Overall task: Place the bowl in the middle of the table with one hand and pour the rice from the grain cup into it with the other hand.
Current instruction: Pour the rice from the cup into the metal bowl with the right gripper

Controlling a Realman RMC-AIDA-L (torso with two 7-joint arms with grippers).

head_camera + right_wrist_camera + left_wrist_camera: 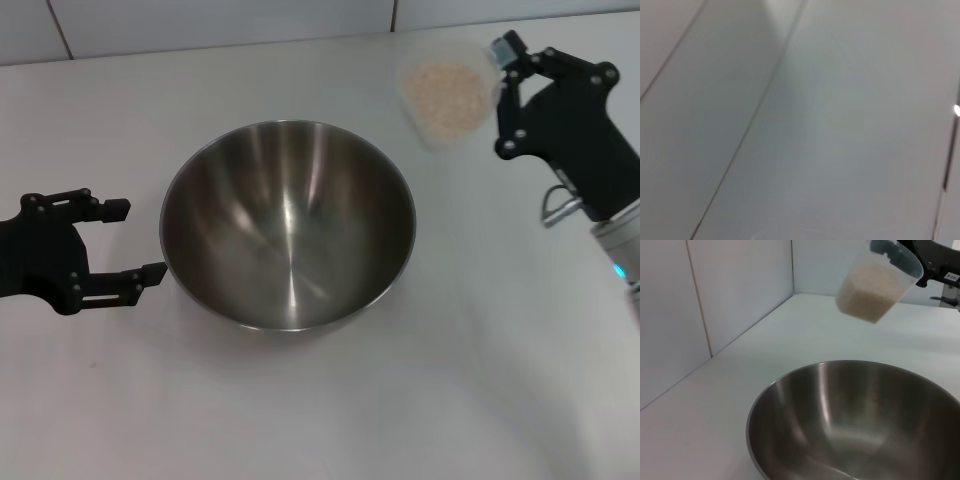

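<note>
The steel bowl [288,238] stands upright and empty in the middle of the white table [420,400]; it also fills the lower part of the left wrist view [855,425]. My left gripper [135,240] is open just left of the bowl's rim, apart from it. My right gripper [505,70] is shut on the clear grain cup [447,92], held in the air at the back right, beyond the bowl's rim. The cup holds pale rice [447,95]. In the left wrist view the cup [875,285] hangs tilted above the bowl's far side.
A white tiled wall [200,25] runs along the table's back edge. The right wrist view shows only the wall tiles [790,125].
</note>
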